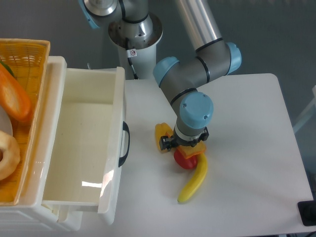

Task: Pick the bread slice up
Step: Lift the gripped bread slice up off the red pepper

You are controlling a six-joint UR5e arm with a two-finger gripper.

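My gripper (189, 146) points straight down at the middle of the table, and its black fingers show on either side of the blue wrist. Under its lower right edge shows a broad orange piece, the bread slice (199, 149), seen from above and mostly hidden. I cannot tell whether the fingers touch or hold it. A red round toy (185, 161) lies right below the gripper, touching the slice. A chunky yellow bell pepper (161, 136) sits just left of the gripper. A yellow banana (194, 180) lies in front, its top end by the red toy.
A white drawer (84, 143) stands pulled open on the left, its black handle (124, 144) facing the toys. A yellow wicker basket (29, 54) on the cabinet top holds an orange pepper (14, 98) and a pale ring (7, 155). The table's right edge (296, 143) is well away from the gripper.
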